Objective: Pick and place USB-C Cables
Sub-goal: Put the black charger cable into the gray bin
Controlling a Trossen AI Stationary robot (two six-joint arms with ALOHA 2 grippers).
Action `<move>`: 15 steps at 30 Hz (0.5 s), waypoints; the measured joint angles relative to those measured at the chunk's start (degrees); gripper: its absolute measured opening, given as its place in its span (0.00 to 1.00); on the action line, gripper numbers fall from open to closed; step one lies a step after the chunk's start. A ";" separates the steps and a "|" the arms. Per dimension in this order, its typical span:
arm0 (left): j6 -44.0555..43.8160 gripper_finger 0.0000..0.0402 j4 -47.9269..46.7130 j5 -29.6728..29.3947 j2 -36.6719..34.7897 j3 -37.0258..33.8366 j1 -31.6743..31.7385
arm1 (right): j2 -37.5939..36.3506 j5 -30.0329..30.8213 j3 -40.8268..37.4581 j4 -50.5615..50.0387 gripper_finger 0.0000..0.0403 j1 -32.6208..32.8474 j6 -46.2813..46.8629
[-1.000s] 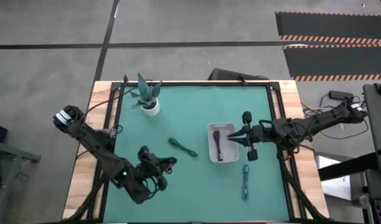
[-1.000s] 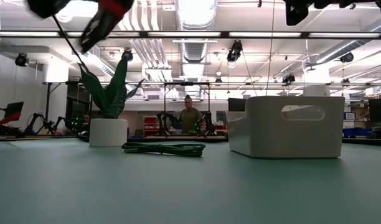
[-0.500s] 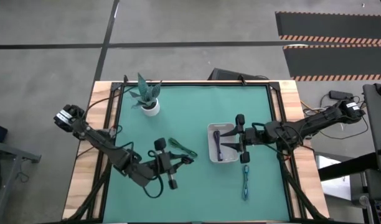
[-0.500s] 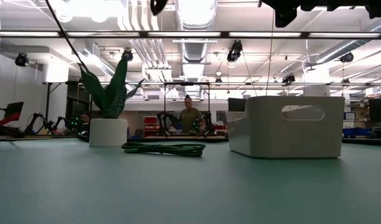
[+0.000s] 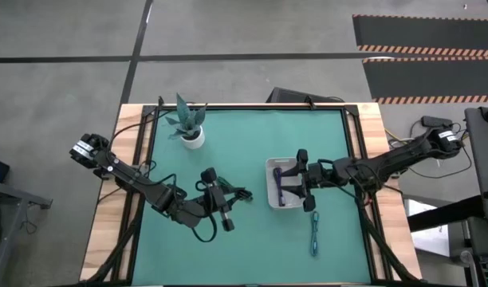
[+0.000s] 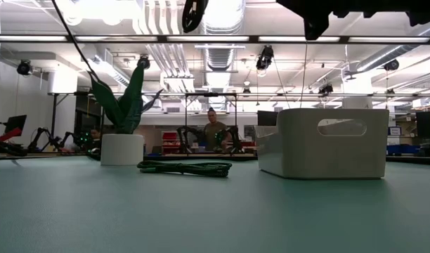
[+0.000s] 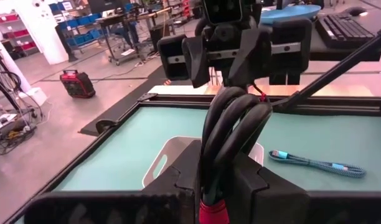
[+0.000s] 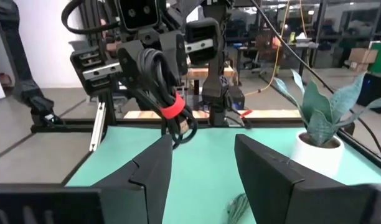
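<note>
Surface: green mat (image 5: 252,231) on a wooden table (image 5: 108,231), set on a grey floor. Room behind, low view: open workshop with ceiling lights, other benches, and a person (image 6: 214,131) standing at a distance.

Items on the mat, high view:
- Potted plant (image 5: 188,123), 11 o'clock.
- White tray (image 5: 272,195), just right of centre, holding the navy cable (image 5: 282,185).
- Green cable (image 5: 236,190), near centre, at 9 o'clock from the tray.
- Teal cable (image 5: 315,233), at 5 o'clock from the tray, apart from it.
- Black-and-red cable (image 7: 231,134), off the mat, clamped in the left gripper (image 5: 220,206).

Grippers: left closed on the black-and-red bundle, raised, above the green cable, partly hiding it in the high view. Right gripper (image 5: 296,179) spread wide, holding nothing, over the tray.

Change from one second ago: the left gripper has travelled from the mat's 7 o'clock area toward centre; the right gripper has advanced from the tray's right edge to above its inside.
</note>
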 joint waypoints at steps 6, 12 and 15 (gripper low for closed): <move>-0.14 0.07 0.27 -0.02 0.04 -0.02 0.64 | 5.42 0.02 0.38 7.08 0.42 0.00 -1.13; -0.13 0.07 4.50 -0.15 0.06 -0.07 2.52 | 12.24 1.01 5.53 7.27 0.42 0.00 -3.23; -0.14 0.07 4.52 -0.15 0.06 -0.09 3.18 | 14.99 1.12 8.34 7.28 0.42 0.00 -4.19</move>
